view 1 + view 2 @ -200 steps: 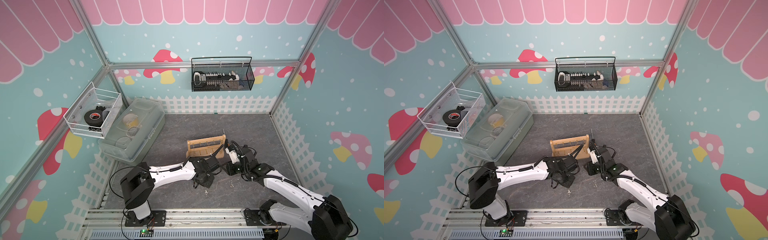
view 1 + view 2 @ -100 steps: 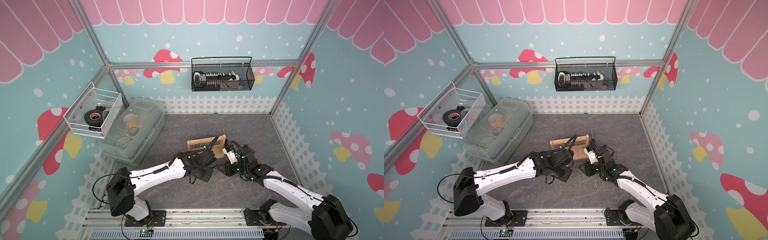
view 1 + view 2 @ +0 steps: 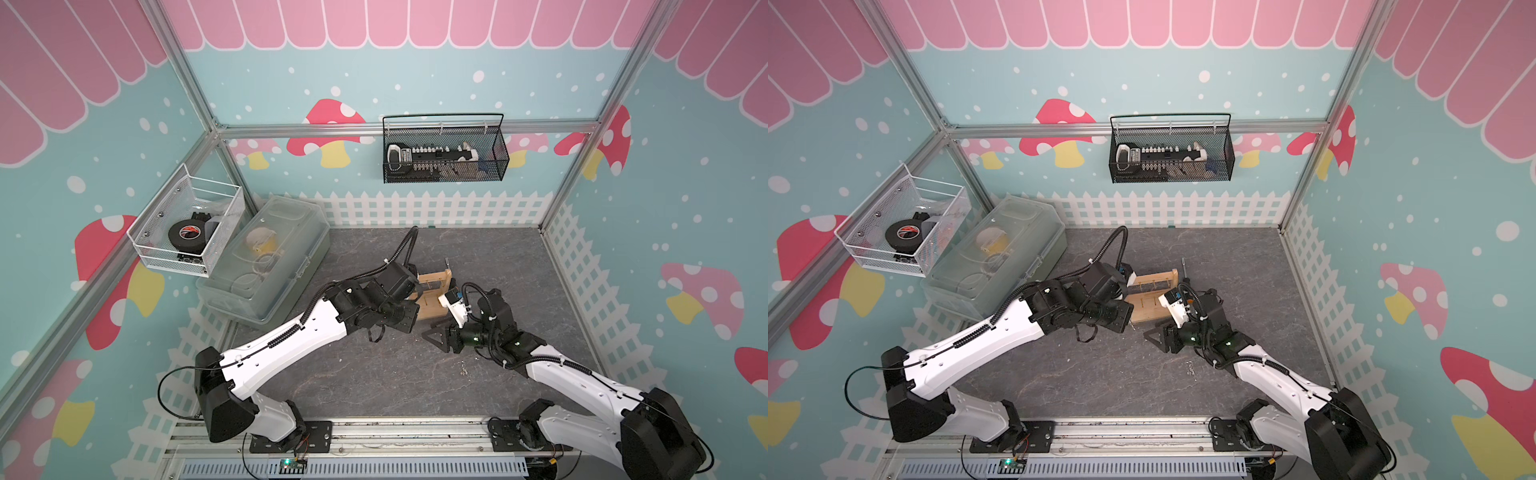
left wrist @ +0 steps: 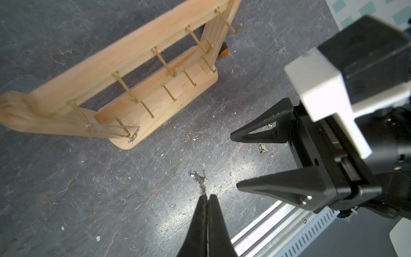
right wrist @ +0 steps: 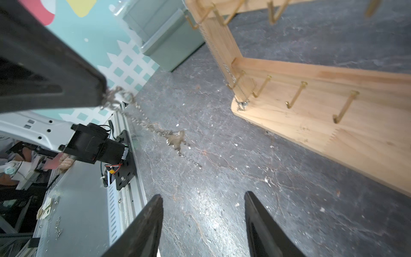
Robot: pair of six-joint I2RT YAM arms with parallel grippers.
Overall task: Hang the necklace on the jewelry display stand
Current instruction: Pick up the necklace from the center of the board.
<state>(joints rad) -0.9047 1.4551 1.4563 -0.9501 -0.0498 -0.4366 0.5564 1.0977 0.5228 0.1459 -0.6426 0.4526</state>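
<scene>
Left tool (image 4: 206, 197) clamps a silver necklace (image 5: 176, 140) dangling over the desk (image 4: 89, 189); right tool (image 5: 202, 194) stands apart, empty, near the jewelry display stand (image 4: 142, 44), which carries another chain (image 4: 133, 138).

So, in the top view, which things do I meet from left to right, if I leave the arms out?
white basket → clear box → stand. The black basket on the back wall overlaps the stand sideways, so it is left out.
</scene>
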